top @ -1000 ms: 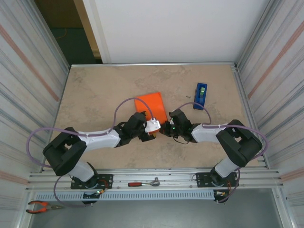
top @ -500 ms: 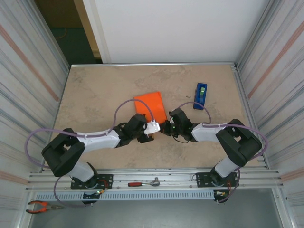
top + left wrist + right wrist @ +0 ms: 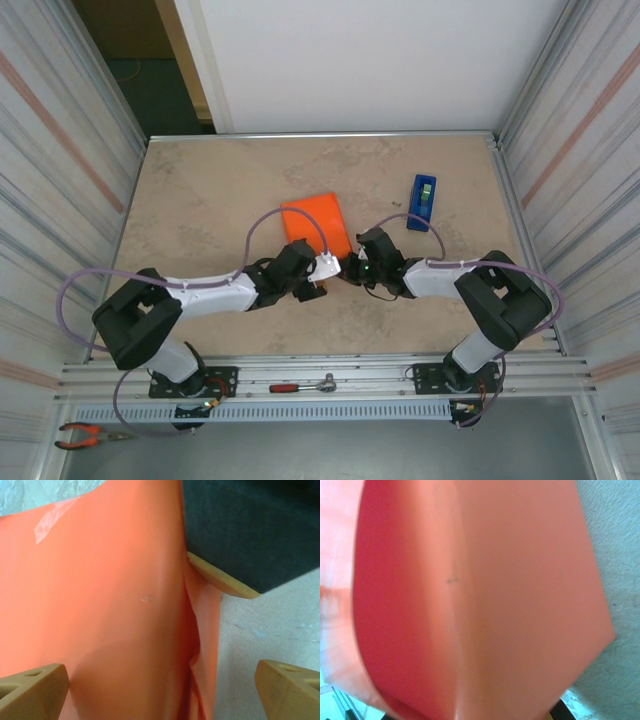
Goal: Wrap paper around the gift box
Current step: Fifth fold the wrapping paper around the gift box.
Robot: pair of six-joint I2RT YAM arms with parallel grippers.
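The left end effector [image 3: 160, 691] hovers spread wide over the near end of the gift box [image 3: 315, 223], which lies mid-counter [image 3: 200, 200], already covered in orange paper [image 3: 110, 605] with a strip of clear tape [image 3: 52, 516] on top. Just right of it, the right end effector [image 3: 348, 270] is pressed together against the loose end flap; whether it pinches paper I cannot tell. The flap probably needs folding flat: the left fingers should come down squarely, crease along the box edge and avoid tearing the thin sheet. Space is tight, and the two tools nearly touch. Pliers [image 3: 88, 434] and a ratchet [image 3: 302, 385] lie on the near rail, and the blue tape dispenser [image 3: 423, 202] stands well apart on the right.
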